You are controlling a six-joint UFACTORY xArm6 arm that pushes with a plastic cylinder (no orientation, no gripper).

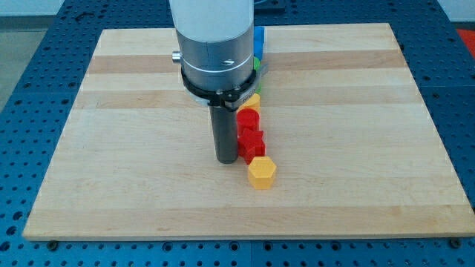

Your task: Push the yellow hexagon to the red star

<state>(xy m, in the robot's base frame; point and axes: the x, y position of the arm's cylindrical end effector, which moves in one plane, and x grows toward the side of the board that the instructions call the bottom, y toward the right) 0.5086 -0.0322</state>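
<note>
My tip rests on the wooden board, a bare rod holding nothing. Just at its 3 o'clock sits the red star (another red block above it). The yellow hexagon touches the star at its 5 o'clock.

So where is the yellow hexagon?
The yellow hexagon sits at the bottom of the block line, touching the red star, just right of my tip.
</note>
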